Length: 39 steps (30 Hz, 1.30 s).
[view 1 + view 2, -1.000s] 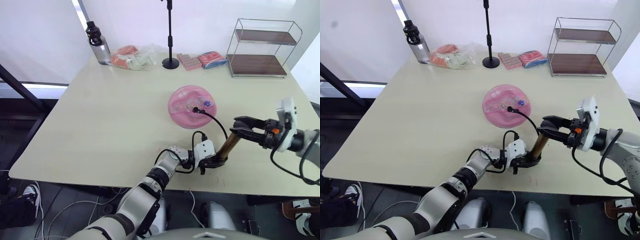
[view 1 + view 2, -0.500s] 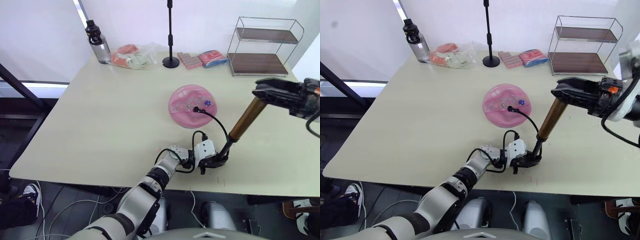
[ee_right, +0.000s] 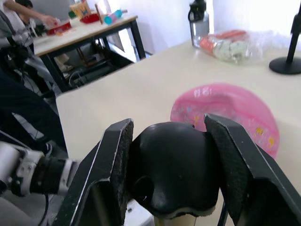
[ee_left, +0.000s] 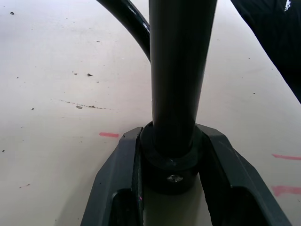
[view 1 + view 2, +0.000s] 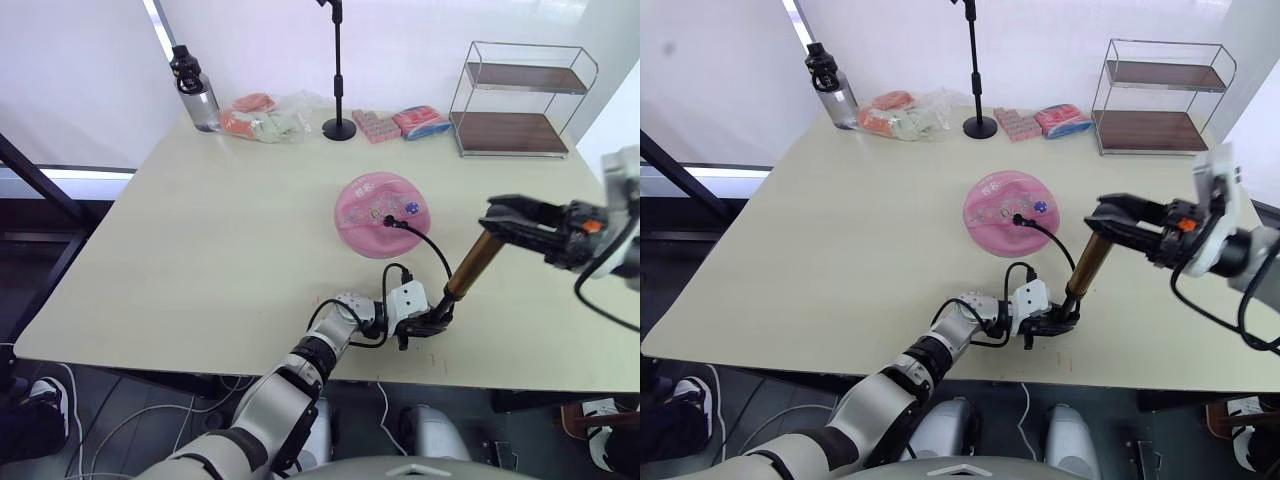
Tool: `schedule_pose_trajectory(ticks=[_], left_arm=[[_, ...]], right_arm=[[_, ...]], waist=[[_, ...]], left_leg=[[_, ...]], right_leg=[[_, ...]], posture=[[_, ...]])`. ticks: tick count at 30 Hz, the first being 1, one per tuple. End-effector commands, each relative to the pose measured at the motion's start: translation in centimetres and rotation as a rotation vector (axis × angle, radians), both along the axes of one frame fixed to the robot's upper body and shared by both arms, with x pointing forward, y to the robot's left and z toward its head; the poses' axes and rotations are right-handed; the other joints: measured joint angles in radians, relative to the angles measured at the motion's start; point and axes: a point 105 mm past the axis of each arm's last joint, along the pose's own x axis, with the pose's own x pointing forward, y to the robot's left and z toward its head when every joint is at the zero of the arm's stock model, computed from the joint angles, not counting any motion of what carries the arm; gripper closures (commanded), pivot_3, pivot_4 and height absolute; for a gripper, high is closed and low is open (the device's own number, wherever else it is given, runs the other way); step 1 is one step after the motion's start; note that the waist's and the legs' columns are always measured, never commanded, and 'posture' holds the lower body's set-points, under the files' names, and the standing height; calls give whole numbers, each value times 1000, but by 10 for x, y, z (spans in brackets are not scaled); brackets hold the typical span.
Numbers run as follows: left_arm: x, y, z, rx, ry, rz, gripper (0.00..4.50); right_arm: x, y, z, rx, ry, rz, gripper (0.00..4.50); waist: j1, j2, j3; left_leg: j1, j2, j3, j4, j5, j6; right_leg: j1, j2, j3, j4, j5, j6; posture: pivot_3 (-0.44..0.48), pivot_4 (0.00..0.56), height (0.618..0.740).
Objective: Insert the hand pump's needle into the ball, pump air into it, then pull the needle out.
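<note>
The pump (image 5: 470,269) stands slanted near the table's (image 5: 200,260) front edge, top leaning right. The left claw (image 5: 432,322) clamps its base; the right claw (image 5: 497,216) grips its handle. Its hose (image 5: 425,240) reaches the flattened pink ball (image 5: 383,211).

Far edge of beige table (image 5: 200,240): black-capped water bottle (image 5: 194,88), clear bag of pink/white items (image 5: 262,114), black stand (image 5: 338,70), pink packs (image 5: 400,122), two-tier wire shelf (image 5: 520,98).
</note>
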Motion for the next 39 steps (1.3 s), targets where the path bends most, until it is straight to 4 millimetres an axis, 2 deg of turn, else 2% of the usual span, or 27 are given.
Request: schedule_pose_trajectory(ticks=[1, 5, 9, 11, 16, 19, 22, 25, 29, 33, 39], left_arm=[[-13, 16, -30, 103, 87, 0, 3403], [-11, 18, -30, 105, 85, 7, 3403], [-9, 18, -29, 105, 84, 14, 3403], [-9, 18, -28, 104, 84, 16, 3403], [-8, 20, -29, 107, 86, 17, 3403], [-7, 21, -28, 108, 85, 19, 3403], [-7, 21, -28, 109, 85, 19, 3403], [-8, 21, -29, 111, 87, 16, 3403], [-9, 21, -30, 113, 89, 11, 3403], [-10, 21, -30, 114, 90, 6, 3403], [-10, 20, -30, 115, 90, 7, 3403]], right_arm=[[-2, 6, -64, -72, 180, 13, 2589], [-1, 7, -104, -102, 219, -10, 2589], [0, 5, -122, -121, 219, -29, 2589], [1, 3, -123, -140, 197, -30, 2589], [6, 0, -85, -109, 64, -8, 2589], [8, -4, -50, -99, -28, 6, 2589], [7, -10, -23, -101, -72, 14, 2589], [6, -20, 12, -58, -98, 0, 2589], [0, -24, 36, -61, -102, 18, 2589], [-2, -31, 74, -38, -148, 3, 2589], [-4, -33, 107, 35, -183, 6, 2589]], waist=[[0, 0, 0], [-1, -2, -1], [-7, -2, -1], [-10, -2, -2], [-18, -3, -2], [-17, 0, 2], [-16, 4, 7], [-15, 8, 10], [-12, 8, 10], [-12, 10, 13], [-13, 9, 14]], left_leg=[[0, 0, 0, 0, 0, 0], [3, 0, 0, -1, 0, 0], [7, 1, 0, -1, 0, 0], [8, 1, 0, -1, 0, 0], [10, 1, 0, -1, 0, 0], [9, 1, 0, -1, 0, 0], [7, 0, 1, -1, 0, 0], [3, -1, 1, -1, 0, 0], [-6, -1, 0, 0, 0, 0], [-7, -2, 0, 1, 0, 0], [-7, -1, 0, 1, 0, 0]], right_leg=[[0, 0, 0, 0, 0, 0], [2, 0, 0, 0, 0, 0], [5, 0, 0, 0, -1, -1], [7, 0, 0, 0, -1, -1], [8, 0, 0, 0, -1, -1], [8, -1, 0, -1, -1, -1], [7, -2, 0, -1, -1, -1], [3, -3, 0, -1, -1, -1], [-4, -3, -1, -1, -1, -1], [-4, -4, -2, -2, -1, -1], [-4, -4, -2, -2, -1, -1]], posture=[[0, 150, 740], [0, 150, 740], [0, 150, 740], [0, 150, 740], [0, 150, 740], [0, 150, 740], [0, 150, 740], [0, 150, 740], [0, 150, 740], [0, 150, 740], [0, 150, 740]])
